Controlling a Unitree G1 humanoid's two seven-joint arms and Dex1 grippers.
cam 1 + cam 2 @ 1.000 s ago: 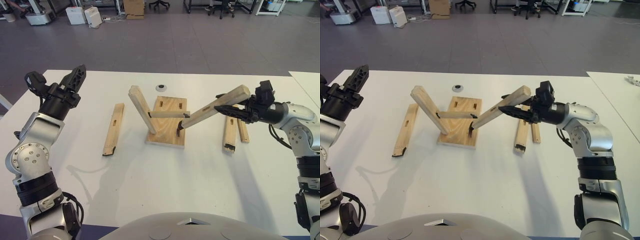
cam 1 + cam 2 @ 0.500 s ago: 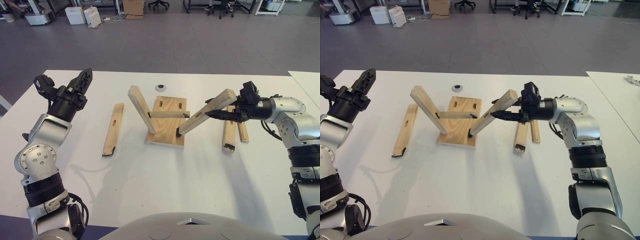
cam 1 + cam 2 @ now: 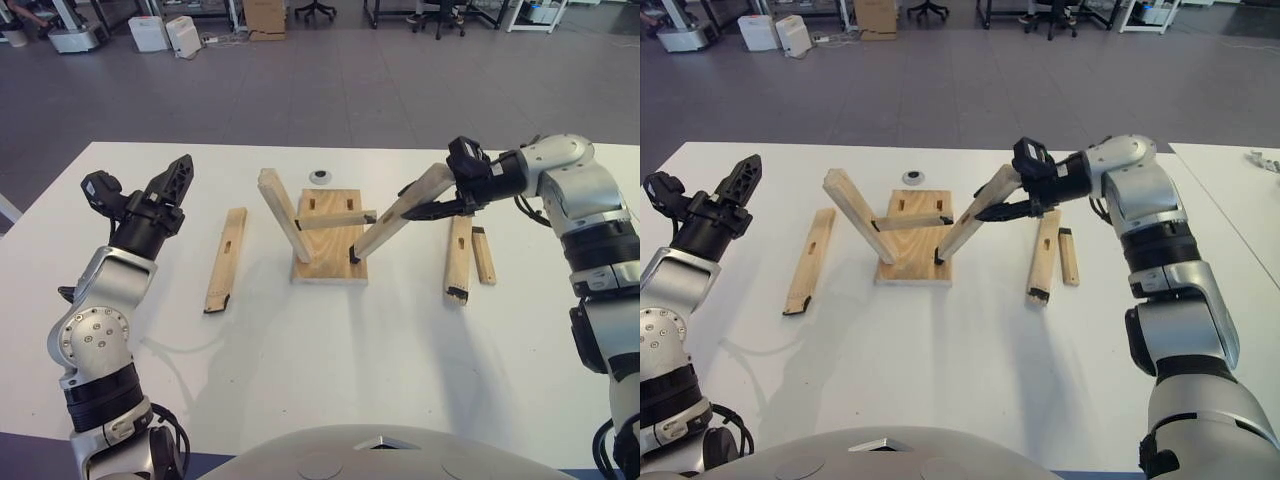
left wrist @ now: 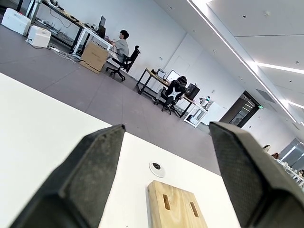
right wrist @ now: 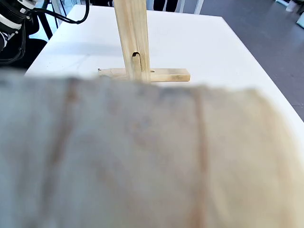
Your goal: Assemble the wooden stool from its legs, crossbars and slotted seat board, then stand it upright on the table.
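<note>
Closest to the robot, the left loose leg (image 3: 227, 258) and the right loose leg (image 3: 458, 258) lie flat on the tabletop (image 3: 300, 340), with their long sides running near to far. Between them the seat board (image 3: 325, 262) lies flat. The held leg (image 3: 388, 225) has its foot on the board's near right corner and slants up to the right. The right gripper (image 3: 432, 208) has its jaws clenched on the leg's upper half. The wood looks hard, stiff and light, so a firm hold high up should steer it well. The left gripper (image 4: 166, 142) hangs off to the left, jaws wide apart.
</note>
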